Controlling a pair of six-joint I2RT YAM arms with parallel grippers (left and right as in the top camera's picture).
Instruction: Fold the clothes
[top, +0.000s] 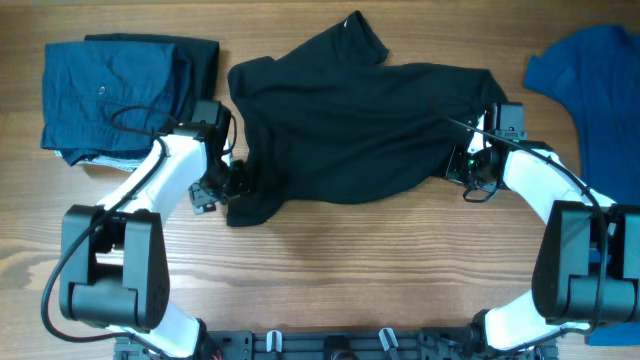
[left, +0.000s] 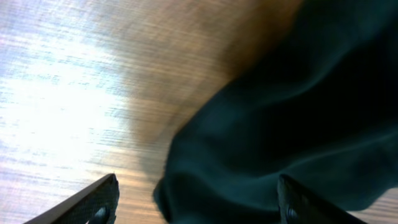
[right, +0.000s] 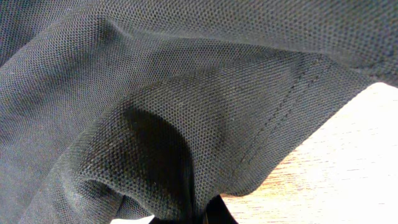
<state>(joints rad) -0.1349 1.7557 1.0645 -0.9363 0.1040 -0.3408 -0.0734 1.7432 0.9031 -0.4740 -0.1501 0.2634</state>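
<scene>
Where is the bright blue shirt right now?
In the overhead view, the bright blue fabric shirt lies at the far right edge of the wooden table, partly cut off, to the right of the crumpled black short-sleeved shirt.

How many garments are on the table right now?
At least 4: a folded pile of a navy and a black garment at the far left, the black shirt in the middle, a bright blue garment at the right edge. The pile may hide more.

Crumpled black shirt (top: 350, 130) lies between navy and black pile (top: 115, 95) and blue garment (top: 600, 90).
</scene>
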